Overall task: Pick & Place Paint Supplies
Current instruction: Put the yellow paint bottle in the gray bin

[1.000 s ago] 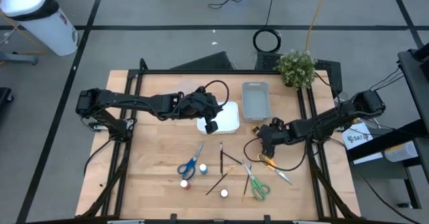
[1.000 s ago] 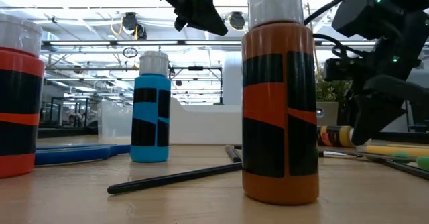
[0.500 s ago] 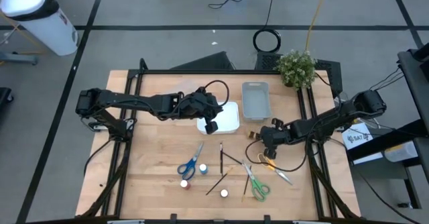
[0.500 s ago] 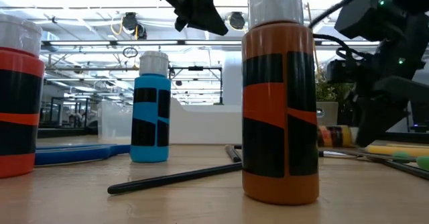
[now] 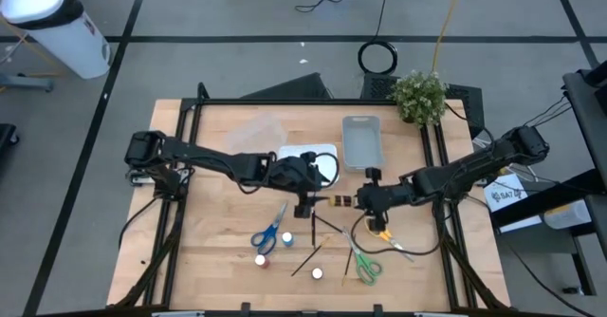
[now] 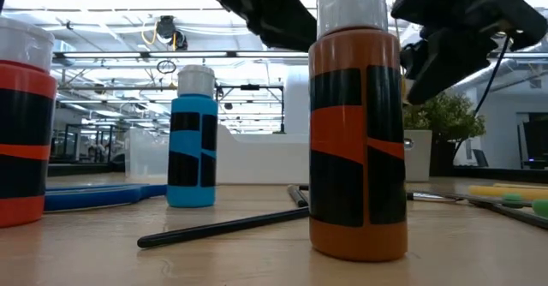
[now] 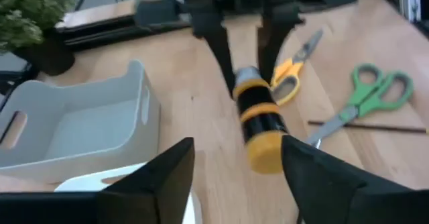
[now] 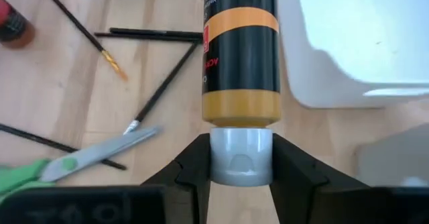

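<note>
Near the middle of the wooden table [image 5: 218, 251], the right gripper [image 5: 361, 199] held a yellow-and-black paint bottle [image 5: 340, 201] lying level in the air, its 2 fingers clenched on the grey cap [image 8: 241, 157] while the body pointed toward 9 o'clock. The left gripper [image 5: 308, 203] hung just beside the bottle's far end, at 9 o'clock from it, with its jaws spread wide and nothing between them; in its wrist view the bottle [image 7: 258, 120] sat in the gap ahead of the 2 dark fingers [image 7: 164, 177].

At 12 o'clock from the bottle stood the grey tray [image 5: 360, 142], and a white tray [image 5: 327, 165] lay at 11 o'clock, partly under the left arm. The potted plant [image 5: 419, 95] was at the table's 1 o'clock corner.

At 6 o'clock from the handoff lay the rest: blue scissors [image 5: 269, 232], green scissors [image 5: 361, 258] and orange-yellow scissors [image 5: 384, 235], thin dark brushes [image 5: 313, 224] crossing between them, and 3 small paint pots [image 5: 317, 273] seen from above. In the low view an orange pot [image 6: 357, 140] stood closest, a blue pot [image 6: 192, 147] farther back.
</note>
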